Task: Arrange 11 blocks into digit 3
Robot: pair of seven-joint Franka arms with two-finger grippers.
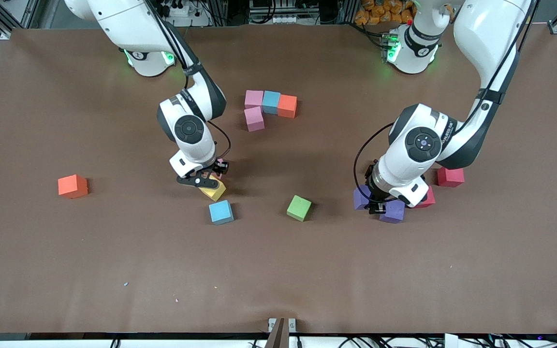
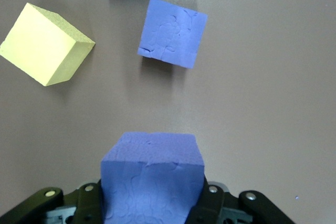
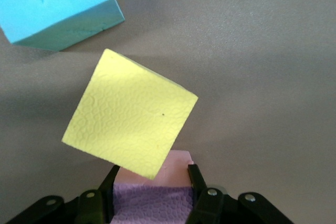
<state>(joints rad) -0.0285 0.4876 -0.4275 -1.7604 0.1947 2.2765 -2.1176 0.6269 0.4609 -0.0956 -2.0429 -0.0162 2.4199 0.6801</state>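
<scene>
Four blocks touch near the arms' bases: pink [image 1: 254,99], blue [image 1: 271,102] and orange [image 1: 287,106] in a row, with a second pink [image 1: 254,119] below the first. My right gripper [image 1: 211,175] [image 3: 152,192] is closing on a pink block [image 1: 219,162] [image 3: 178,166]. A tilted yellow block [image 1: 214,189] [image 3: 131,114] overlaps its corner. My left gripper [image 1: 370,199] [image 2: 152,203] is shut on a purple block [image 1: 359,197] [image 2: 152,171]. Another purple block [image 1: 393,211] [image 2: 173,32] lies beside it. A second yellow block [image 2: 44,43] shows only in the left wrist view.
A blue block [image 1: 221,212] [image 3: 58,6] and a green block [image 1: 299,208] lie nearer the front camera. An orange-red cube [image 1: 72,186] sits alone toward the right arm's end. Two red cubes [image 1: 450,177] [image 1: 426,198] lie by the left arm's hand.
</scene>
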